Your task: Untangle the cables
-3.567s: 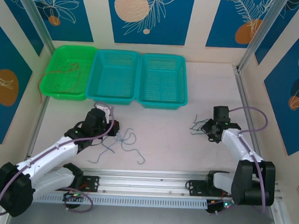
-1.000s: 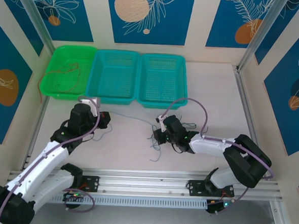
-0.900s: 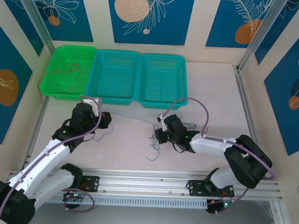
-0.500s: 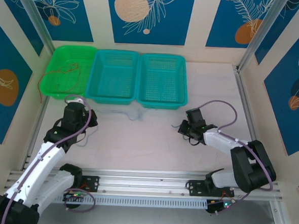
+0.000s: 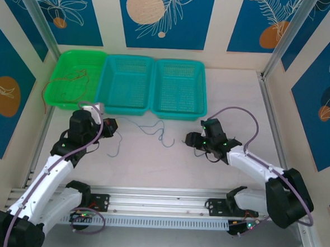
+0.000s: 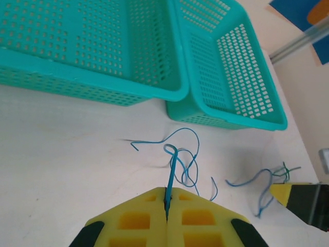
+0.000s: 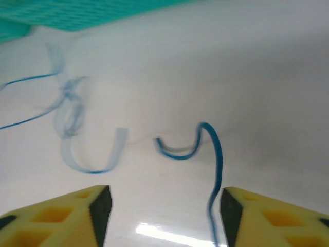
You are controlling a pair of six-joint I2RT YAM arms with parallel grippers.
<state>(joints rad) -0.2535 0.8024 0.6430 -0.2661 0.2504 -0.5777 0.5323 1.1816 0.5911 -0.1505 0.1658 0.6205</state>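
**Left hand** (image 6: 167, 199): closed. Both yellow pads are pinched flat partway along a blue cable (image 6: 171, 170), which runs from the pinch to a small loop just ahead. The grip looks secure (the strand sits on the seam between the pads).

**Right hand** (image 7: 164, 206): open, fingers well apart, nothing pinched. A curled blue strand (image 7: 213, 154) lies on the table (image 7: 267, 72) between them, nearer one finger. Blur prevents saying whether it touches that finger.

**Cables** (image 5: 153, 126): loose blue strands lie on the table between the two hands, just in front of the teal baskets (image 5: 149, 108). In the left wrist view several strands cross around the loop. A red cable (image 5: 72, 80) lies in the green basket (image 5: 59, 66), one end trailing over its left wall.

**Handling, as judged:**
- The wire is very light, thin and springy, and it holds its curls.
- It is likely to drag its neighbours along and snag at loops rather than lift free.
- Take hold at a free end or on a straight run, clear of any crossing.
- Pinch firmly, since so thin a strand may slip.
- Draw apart slowly and low over the table.
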